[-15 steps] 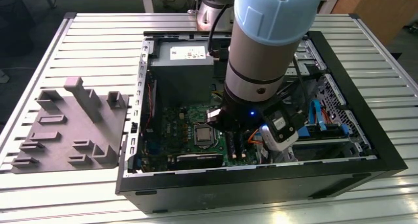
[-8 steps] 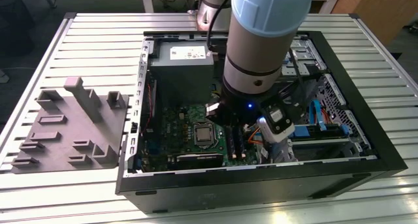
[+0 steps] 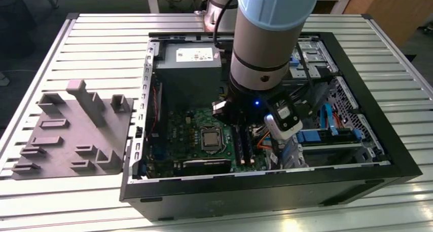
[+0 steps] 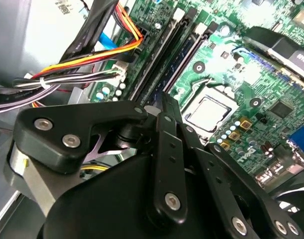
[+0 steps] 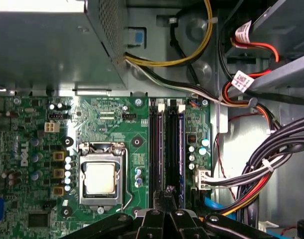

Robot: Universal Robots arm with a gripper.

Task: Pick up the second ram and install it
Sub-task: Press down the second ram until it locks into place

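Gripper (image 5: pixel 165 211): closest thing to the lens; we saw its fingers (image 4: pixel 164 112) pinched narrow, tips together over the slots. No stick sat between them.
RAM slots (image 5: pixel 167 149): we counted long parallel channels beside the CPU socket (image 5: pixel 99 178), long axis running straight away from the fingertips.
Second ram: honestly we couldn't make out which slot held a module.
Key relation: we had the closed tips right at the near end of the slots, in line with them.
Case (image 3: pixel 379 156): open, arm (image 3: pixel 271 39) reaching down inside.
Grey fixture (image 3: pixel 74 136): well off toward the exterior view's left.
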